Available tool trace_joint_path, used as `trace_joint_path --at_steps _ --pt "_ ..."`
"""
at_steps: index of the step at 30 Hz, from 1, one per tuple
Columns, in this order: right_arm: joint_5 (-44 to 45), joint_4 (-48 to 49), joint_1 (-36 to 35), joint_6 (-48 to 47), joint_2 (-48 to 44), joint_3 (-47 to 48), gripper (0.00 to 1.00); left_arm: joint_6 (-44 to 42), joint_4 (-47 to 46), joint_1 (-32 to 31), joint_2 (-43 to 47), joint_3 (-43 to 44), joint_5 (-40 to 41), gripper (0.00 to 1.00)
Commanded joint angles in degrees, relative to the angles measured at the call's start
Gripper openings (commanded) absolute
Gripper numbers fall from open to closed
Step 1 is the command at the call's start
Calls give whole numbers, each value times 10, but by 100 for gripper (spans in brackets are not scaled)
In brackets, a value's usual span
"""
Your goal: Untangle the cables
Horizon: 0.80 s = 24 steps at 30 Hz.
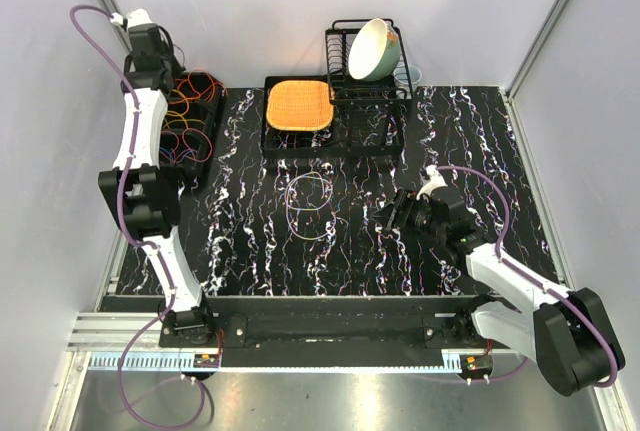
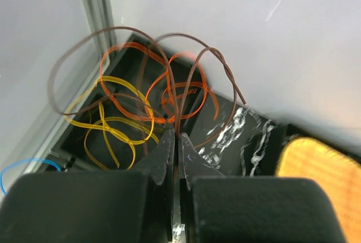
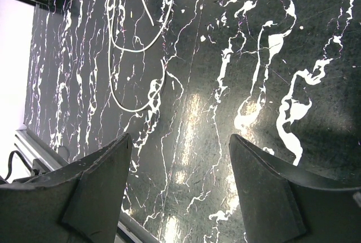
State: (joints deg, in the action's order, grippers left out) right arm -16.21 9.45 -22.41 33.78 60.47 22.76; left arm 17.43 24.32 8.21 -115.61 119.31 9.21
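Note:
In the left wrist view my left gripper is shut on a thin brown cable whose loops rise above a black bin. Orange cables and yellow cables lie tangled in that bin, and a blue one shows at the lower left. From above, the left gripper hangs over the bin at the back left. A pale cable loop lies alone mid-table. My right gripper hovers to its right, open and empty, with the pale loop ahead of it.
A black tray with an orange pad sits at the back centre. To its right stands a dish rack holding a tilted bowl. White walls close in the table on three sides.

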Motion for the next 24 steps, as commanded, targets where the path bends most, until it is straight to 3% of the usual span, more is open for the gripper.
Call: trace_joint_path --at_steps 1,11,24 --pt "-14 29 7 3 4 1 75 8 -54 15 -4 -33 -2 0" --pt "-19 31 11 5 10 2 75 71 -70 40 0 -155 -78 0" --pt "-23 33 15 5 11 1 75 107 -114 45 -29 -130 -140 0"
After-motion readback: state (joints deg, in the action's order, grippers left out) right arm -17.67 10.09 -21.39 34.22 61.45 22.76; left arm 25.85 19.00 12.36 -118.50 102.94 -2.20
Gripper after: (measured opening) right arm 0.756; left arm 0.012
